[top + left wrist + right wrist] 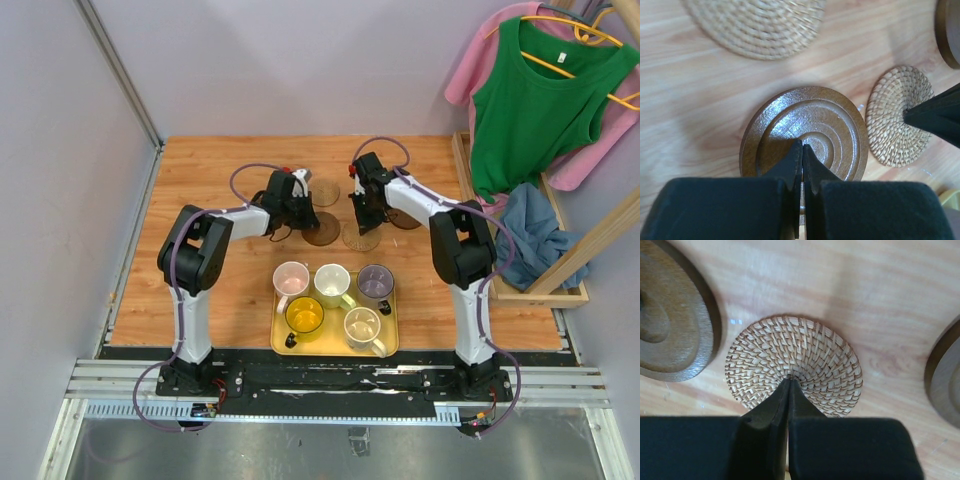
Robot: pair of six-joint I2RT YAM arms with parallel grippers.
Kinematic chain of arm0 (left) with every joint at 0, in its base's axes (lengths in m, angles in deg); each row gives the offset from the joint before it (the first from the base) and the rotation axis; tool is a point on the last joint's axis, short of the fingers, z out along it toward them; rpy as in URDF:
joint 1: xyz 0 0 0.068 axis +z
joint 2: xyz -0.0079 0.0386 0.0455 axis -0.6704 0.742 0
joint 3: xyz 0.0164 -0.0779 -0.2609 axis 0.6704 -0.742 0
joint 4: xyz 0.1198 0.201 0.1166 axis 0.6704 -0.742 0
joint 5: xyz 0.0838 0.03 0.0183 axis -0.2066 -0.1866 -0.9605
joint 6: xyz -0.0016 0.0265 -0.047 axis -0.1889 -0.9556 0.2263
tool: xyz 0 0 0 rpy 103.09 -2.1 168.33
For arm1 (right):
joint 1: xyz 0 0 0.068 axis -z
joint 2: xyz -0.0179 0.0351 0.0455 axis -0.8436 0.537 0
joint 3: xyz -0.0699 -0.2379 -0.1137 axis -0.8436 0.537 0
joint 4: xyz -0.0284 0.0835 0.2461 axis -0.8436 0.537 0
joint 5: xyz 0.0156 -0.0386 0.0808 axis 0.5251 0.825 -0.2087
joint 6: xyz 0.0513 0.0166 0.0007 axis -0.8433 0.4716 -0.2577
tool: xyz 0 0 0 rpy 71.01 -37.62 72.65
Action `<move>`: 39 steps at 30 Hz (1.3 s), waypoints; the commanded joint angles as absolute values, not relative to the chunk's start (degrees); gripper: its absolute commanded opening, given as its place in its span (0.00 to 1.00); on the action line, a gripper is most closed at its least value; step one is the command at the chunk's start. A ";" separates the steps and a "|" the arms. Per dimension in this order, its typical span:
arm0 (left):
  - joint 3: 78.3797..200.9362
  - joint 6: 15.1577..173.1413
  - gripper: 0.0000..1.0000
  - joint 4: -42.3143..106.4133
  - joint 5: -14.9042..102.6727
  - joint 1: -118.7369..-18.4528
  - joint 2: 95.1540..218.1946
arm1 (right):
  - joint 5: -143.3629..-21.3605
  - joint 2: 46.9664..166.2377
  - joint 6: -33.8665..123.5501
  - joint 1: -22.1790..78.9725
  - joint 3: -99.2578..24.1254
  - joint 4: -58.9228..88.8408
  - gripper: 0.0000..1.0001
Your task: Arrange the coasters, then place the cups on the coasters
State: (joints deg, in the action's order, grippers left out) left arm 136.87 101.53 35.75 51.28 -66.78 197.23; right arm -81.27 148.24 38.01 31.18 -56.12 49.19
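Downward: left pincer [802,146] over brown coaster [816,112], right pincer [789,383] over woven coaster [801,347].

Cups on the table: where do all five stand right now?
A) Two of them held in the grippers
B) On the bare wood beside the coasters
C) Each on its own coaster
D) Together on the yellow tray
D: all five cups stand together on the yellow tray, while the coasters lie on the wood beyond it with nothing set on them.
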 commanded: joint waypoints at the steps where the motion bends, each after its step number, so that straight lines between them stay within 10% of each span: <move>1: 138.87 103.15 0.00 34.10 49.59 -63.23 198.91 | -77.09 155.32 39.04 34.51 -61.55 51.29 0.01; 39: 143.52 101.13 0.00 31.21 51.07 -56.51 199.99 | -98.82 168.78 38.80 33.26 -92.48 32.79 0.03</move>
